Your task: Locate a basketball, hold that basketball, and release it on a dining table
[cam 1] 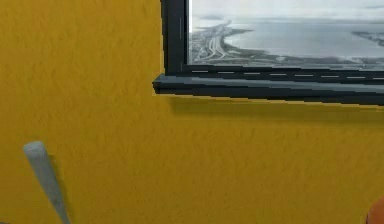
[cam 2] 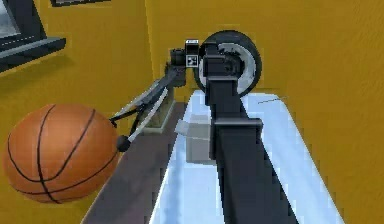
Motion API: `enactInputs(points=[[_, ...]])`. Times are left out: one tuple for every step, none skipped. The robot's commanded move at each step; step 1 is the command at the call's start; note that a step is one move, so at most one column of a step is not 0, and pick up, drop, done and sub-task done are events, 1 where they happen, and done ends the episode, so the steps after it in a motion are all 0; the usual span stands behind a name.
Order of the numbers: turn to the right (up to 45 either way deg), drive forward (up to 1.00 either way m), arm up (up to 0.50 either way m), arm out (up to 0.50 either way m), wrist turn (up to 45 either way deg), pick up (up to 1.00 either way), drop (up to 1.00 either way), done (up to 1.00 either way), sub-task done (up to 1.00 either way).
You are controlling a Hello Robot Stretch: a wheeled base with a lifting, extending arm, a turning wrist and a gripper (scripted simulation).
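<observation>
Yellow walls, dark window [cam 1: 262, 88]. Gripper [cam 2: 124, 141] holds basketball [cam 2: 58, 155] in the air beside white surface [cam 2: 297, 150]; jaw state can't be told.

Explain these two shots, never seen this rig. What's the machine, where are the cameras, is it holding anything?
It's a wheeled robot with one extending arm. The forward view looks ahead from the robot at a yellow wall and a window. The arm side view looks out sideways from the body. The dark bar is the arm, reaching over a pale flat surface. Its gripper angles toward that picture's left. The basketball hangs at its far end, clear of any surface, so the gripper holds it.
</observation>
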Motion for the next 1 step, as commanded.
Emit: enactInputs(points=[[0.0, 0.00, 0.00, -0.42, 0.0, 0.00, 0.00, 0.00, 0.00]])
